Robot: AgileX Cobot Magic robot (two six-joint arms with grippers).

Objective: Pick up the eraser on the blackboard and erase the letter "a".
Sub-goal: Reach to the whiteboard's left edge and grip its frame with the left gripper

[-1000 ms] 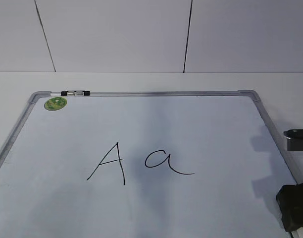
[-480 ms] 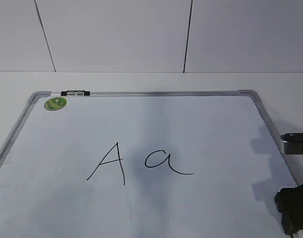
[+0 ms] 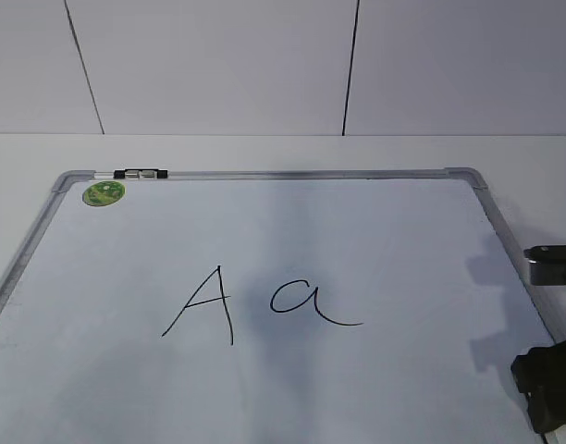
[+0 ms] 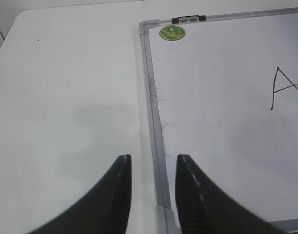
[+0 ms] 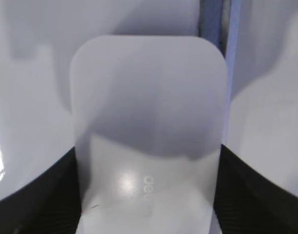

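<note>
White table (image 4: 66,97), blackboard (image 3: 292,175) flat. Step: grasping eraser (image 5: 148,131) at near right edge. Right gripper (image 5: 148,195) fingers flank it, grip unclear. Left gripper (image 4: 153,187) released, idle. Next: lift, carry left to letter "a" (image 3: 306,303).

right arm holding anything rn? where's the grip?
Right gripper has the eraser between its jaws, across the long sides at its near end. Left gripper is open, holding nothing.
</note>
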